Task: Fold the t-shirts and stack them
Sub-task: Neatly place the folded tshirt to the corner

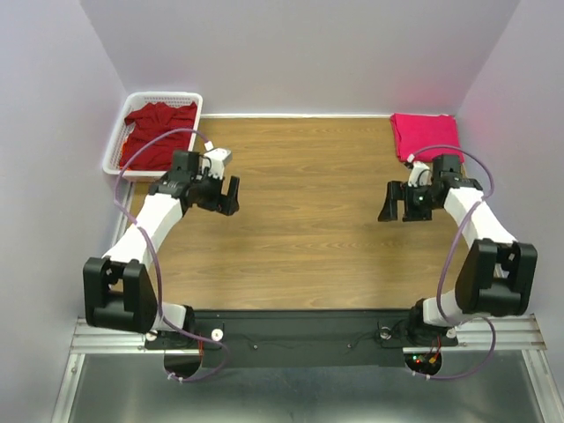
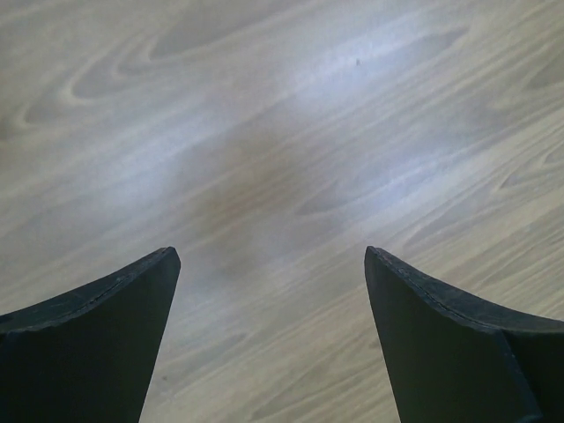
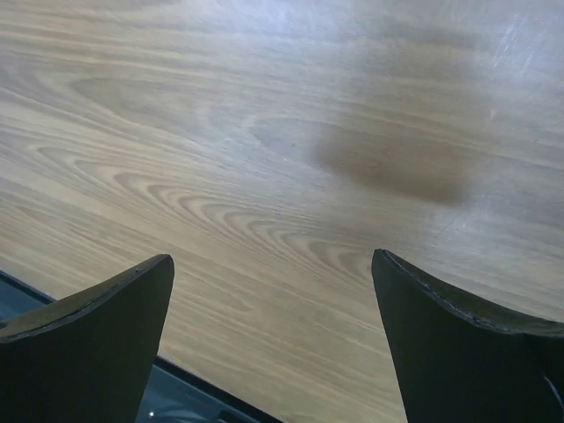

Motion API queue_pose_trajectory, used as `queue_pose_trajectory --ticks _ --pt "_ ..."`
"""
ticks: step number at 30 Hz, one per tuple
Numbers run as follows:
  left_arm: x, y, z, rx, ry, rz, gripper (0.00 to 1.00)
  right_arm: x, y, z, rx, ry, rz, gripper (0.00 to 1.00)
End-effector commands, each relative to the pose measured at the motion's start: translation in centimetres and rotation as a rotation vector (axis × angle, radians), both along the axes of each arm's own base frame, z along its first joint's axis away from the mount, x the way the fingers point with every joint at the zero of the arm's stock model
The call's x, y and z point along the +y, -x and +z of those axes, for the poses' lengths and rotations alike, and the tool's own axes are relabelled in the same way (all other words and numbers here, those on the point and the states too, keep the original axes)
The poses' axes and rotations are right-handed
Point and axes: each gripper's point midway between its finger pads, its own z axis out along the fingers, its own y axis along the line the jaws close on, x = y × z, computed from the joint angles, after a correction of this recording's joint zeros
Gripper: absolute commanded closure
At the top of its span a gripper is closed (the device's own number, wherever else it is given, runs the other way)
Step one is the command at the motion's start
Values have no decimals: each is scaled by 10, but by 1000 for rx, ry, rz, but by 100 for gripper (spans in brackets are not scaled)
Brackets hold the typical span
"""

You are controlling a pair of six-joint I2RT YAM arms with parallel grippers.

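Left end effector [image 1: 231, 197] and right end effector [image 1: 391, 204] both spread wide, holding nothing, well apart over mid-surface [image 1: 308, 238]. Maroon t-shirt [image 1: 157, 132] heaped in basket [image 1: 115, 152], far-left corner. Pinkish-red t-shirt [image 1: 426, 134] folded at far-right edge.

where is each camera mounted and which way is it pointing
Top external: above and behind the arm bases, looking down on the wooden table; both arms show, left gripper and right gripper open, maroon t-shirt in the basket far left, pinkish-red t-shirt far right.
Left wrist: on the left wrist, looking down at bare wood between its own fingers.
Right wrist: on the right wrist, looking down at wood and the table's edge, its fingers below.
Shared: both wrist views show only tabletop, no t-shirt.
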Motion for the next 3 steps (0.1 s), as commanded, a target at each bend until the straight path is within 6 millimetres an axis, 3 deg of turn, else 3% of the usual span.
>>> queue_pose_trajectory --ticks 1,3 --pt "1 2 19 -112 -8 1 1 2 -6 30 -121 -10 -8 0" --pt "2 3 30 -146 -5 7 1 -1 -6 33 -133 9 -11 0"
